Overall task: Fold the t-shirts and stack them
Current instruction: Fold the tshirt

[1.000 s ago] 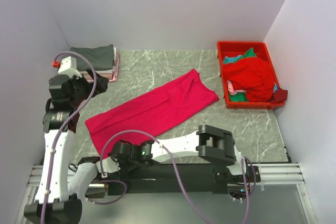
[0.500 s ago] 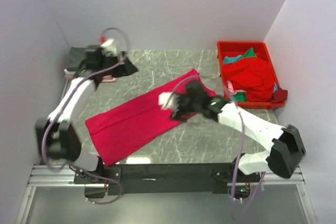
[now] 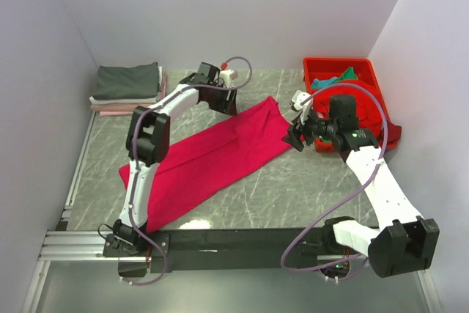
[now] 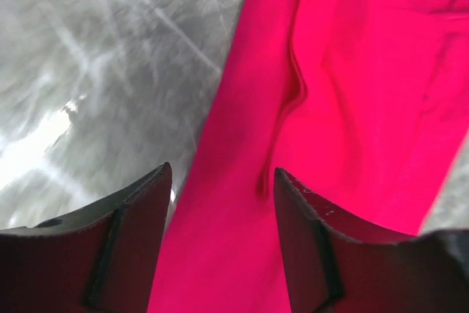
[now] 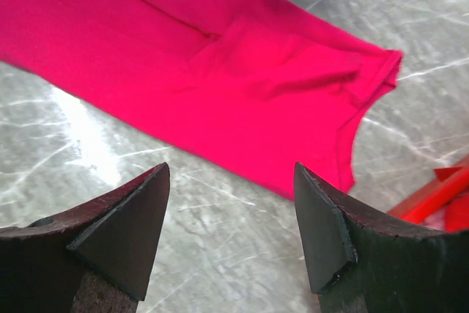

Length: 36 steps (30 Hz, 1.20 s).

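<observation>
The large crimson-pink t-shirt lies as a long folded strip, running diagonally from the near left to the far right of the table. My left gripper is open above the strip's far-left edge; in its wrist view the fingers straddle that edge of the cloth. My right gripper is open and empty, high over bare table just off the shirt's right end. A folded stack with a dark grey shirt on top sits at the far left.
The red plastic bin at the far right holds loose red and teal shirts, and its edge shows in the right wrist view. White walls close in the table on the left, far and right sides.
My left arm has swung from the far-left stack to the pink shirt's far end. My right gripper has moved from the shirt's middle to off its right end.
</observation>
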Motion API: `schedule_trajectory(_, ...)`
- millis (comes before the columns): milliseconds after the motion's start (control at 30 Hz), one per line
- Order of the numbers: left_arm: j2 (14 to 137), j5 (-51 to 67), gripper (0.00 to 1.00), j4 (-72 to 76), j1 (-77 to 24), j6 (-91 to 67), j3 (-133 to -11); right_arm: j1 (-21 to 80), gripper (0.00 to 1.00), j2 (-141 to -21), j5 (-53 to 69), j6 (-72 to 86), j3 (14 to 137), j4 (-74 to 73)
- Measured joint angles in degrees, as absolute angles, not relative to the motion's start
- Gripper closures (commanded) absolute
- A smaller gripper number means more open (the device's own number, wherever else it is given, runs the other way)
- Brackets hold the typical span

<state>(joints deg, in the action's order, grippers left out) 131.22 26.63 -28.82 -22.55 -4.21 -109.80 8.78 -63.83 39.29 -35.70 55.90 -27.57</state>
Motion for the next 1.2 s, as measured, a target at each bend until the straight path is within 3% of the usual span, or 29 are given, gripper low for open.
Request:
schedule_trajectory(233, 137.4, 27.1, 0.43, -31.2, -23.9, -0.6, -114.1, 7.9, 0.25, -64.0, 42.6, -34.5, 55.9, -28.4)
schedule_trajectory(333, 138.6, 27.3, 0.49, -31.7, -23.9, -0.1, -116.2, 7.9, 0.26, -64.3, 43.0, -34.2, 55.9, -28.5)
schedule_trajectory(533, 142.0, 30.3, 0.68, -31.9, -23.9, 0.5, -120.3, 7.8, 0.26, -64.4, 43.2, -34.0, 55.8, -28.6)
schedule_trajectory(633, 142.4, 32.0, 0.83, -32.3, -24.0, 0.4, -120.3, 7.8, 0.26, -64.6, 43.2, -33.9, 55.8, -28.6)
schedule_trajectory(700, 142.8, 32.8, 0.98, -32.6, -24.0, 0.3, -120.5, 7.8, 0.26, -65.0, 43.2, -33.9, 55.8, -28.6)
schedule_trajectory(967, 145.0, 29.6, 1.0, -31.7, -22.6, -7.4, -124.3, 7.7, 0.26, -65.4, 42.9, -33.9, 55.8, -28.7)
schedule_trajectory(1200, 145.1, 21.4, 1.0, -27.5, -13.9, -21.1, -124.3, 7.6, 0.26, -67.8, 42.0, -33.6, 55.8, -28.7)
